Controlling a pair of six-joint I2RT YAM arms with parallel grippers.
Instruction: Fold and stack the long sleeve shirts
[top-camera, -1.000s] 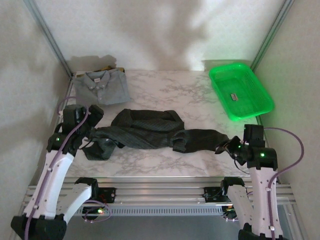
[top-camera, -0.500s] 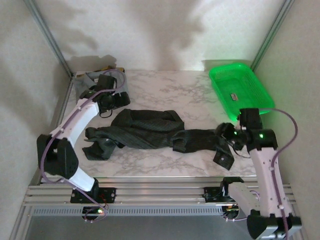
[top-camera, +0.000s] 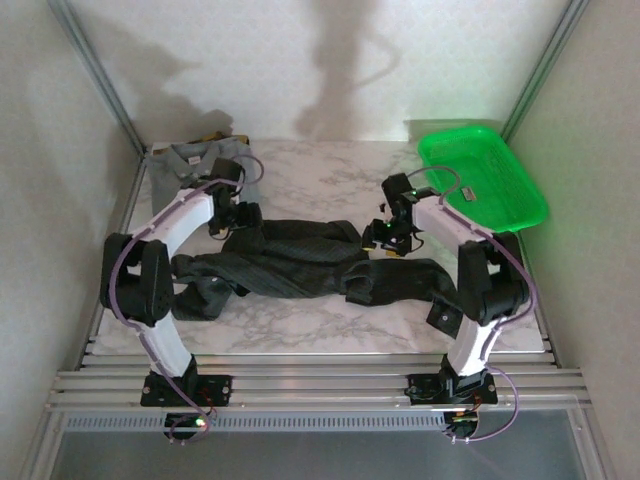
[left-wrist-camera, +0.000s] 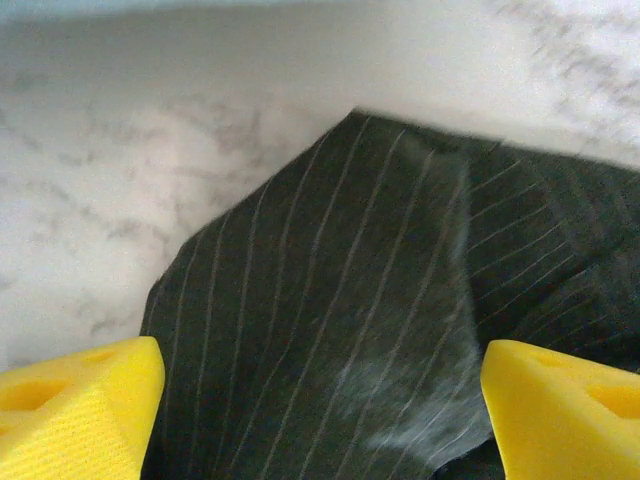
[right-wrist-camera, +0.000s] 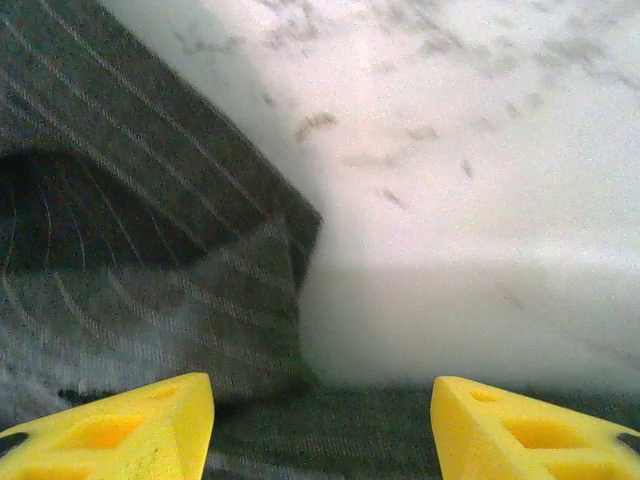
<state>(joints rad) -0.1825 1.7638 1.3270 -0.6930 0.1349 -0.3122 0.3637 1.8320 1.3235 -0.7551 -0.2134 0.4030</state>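
Marble-patterned tabletop (top-camera: 320, 175) sits inside a booth of white textured walls (top-camera: 300, 60), with metal posts (top-camera: 95, 70) at the back corners and an aluminium rail (top-camera: 320, 385) along the 6 o'clock edge. A green basket (top-camera: 485, 165) stands at 2 o'clock. The grey-blue shirt (top-camera: 190, 160) lies folded in the 10 o'clock corner. The dark striped shirt (top-camera: 300, 260) is spread crumpled across the table's centre, its sleeves trailing toward 3 and 9 o'clock. The left gripper (top-camera: 232, 218) hangs over its 10 o'clock corner and the right gripper (top-camera: 385, 238) over its 2 o'clock corner. Both have their jaws apart, holding nothing.
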